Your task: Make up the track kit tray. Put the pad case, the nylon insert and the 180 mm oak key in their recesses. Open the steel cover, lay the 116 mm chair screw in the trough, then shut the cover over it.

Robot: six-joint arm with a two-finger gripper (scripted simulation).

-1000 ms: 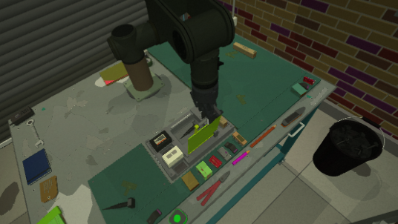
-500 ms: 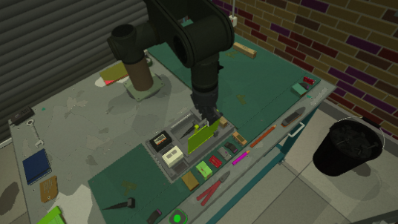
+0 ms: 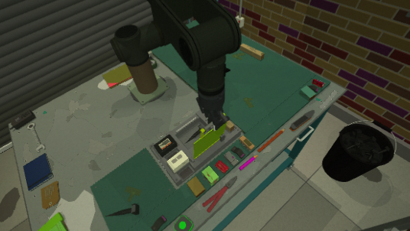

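The yellow-green steel cover stands raised on edge along the tray, and a dark chair screw lies in the trough just behind it. My gripper hovers over the cover's far end, partly closed and holding nothing. In the tray's near recesses sit a black pad case with an orange face and a cream nylon insert. A wooden oak key lies far back on the green mat. A second dark spike lies on the near mat.
Behind the bench run a grey roller shutter and a brick wall. The arm's base stands behind the tray. Small blocks, red pliers and pencils line the front edge. A black bin stands on the floor to the right.
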